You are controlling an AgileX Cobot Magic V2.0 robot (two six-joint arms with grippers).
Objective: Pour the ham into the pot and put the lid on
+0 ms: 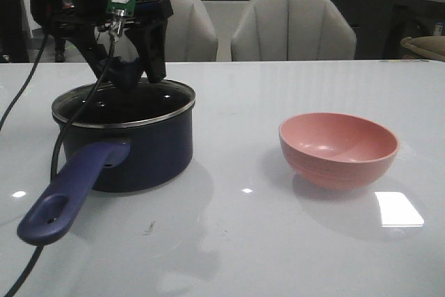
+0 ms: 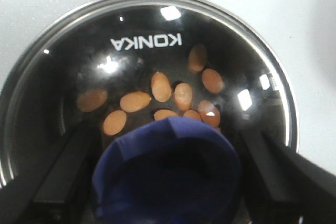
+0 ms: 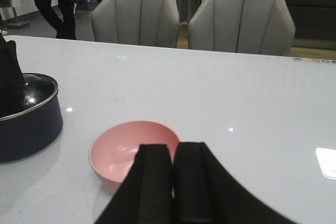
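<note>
Purple-blue, the pot's (image 1: 124, 145) handle juts toward you at the near left of the white worktop (image 1: 229, 241), and the pink bowl (image 1: 338, 149) stands well apart to the right, with nothing visible inside it. Your right end effector (image 3: 174, 182) hangs near the bowl with its fingers pressed together, gripping nothing. Farther back on the left, the lid (image 2: 152, 66) already sits on the pot, and through the glass you can see the ham (image 2: 161, 100) lying on the pot's floor, so both steps look done bar the release. Your left end effector (image 1: 132, 71) is at the knob (image 2: 168, 174), its fingers either side of it; whether they pinch it or stand just clear you cannot tell, since the knob fills the wrist view and the front view shows only a dark mass there. That is where the risk lies: if you lift away while the fingers grip, the lid comes up with them or is dragged off the rim; a sideways pull could tip it or shove the pot. Whether the metal rim seats evenly all round is also hard to judge, as its far edge is hidden behind the arm. The grey chairs (image 1: 292, 27) stand beyond the worktop.
</note>
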